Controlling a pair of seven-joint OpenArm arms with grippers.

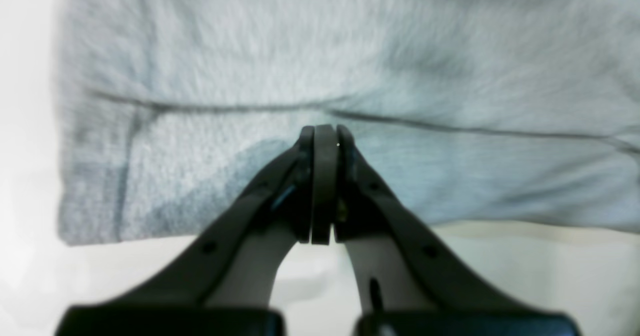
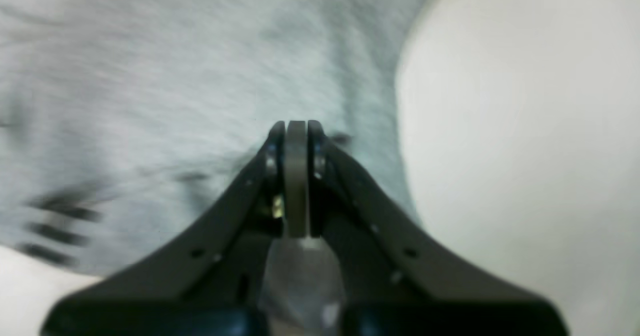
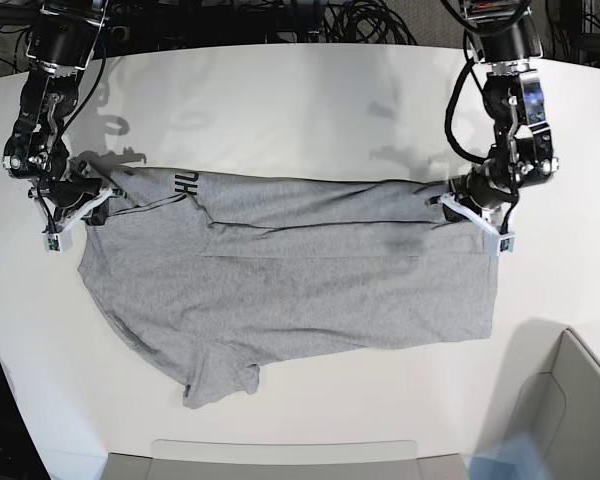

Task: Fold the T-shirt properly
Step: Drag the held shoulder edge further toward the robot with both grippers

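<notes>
The heather-grey T-shirt (image 3: 300,280) lies spread across the white table (image 3: 280,100), its upper part folded over along a long crease. Black lettering (image 3: 185,183) shows near its upper left. My left gripper (image 3: 448,205) is at the right end of the shirt's upper edge, jaws pressed together on the cloth. In the left wrist view the left gripper (image 1: 325,129) meets a fold line in the T-shirt (image 1: 300,51). My right gripper (image 3: 100,195) pinches the left end. Its own view shows the right gripper (image 2: 296,124) shut against the blurred T-shirt (image 2: 150,76).
A grey bin (image 3: 570,420) stands at the front right corner. A flat grey tray edge (image 3: 280,455) runs along the front. Black cables (image 3: 360,20) lie behind the table's far edge. One sleeve (image 3: 215,380) points toward the front left.
</notes>
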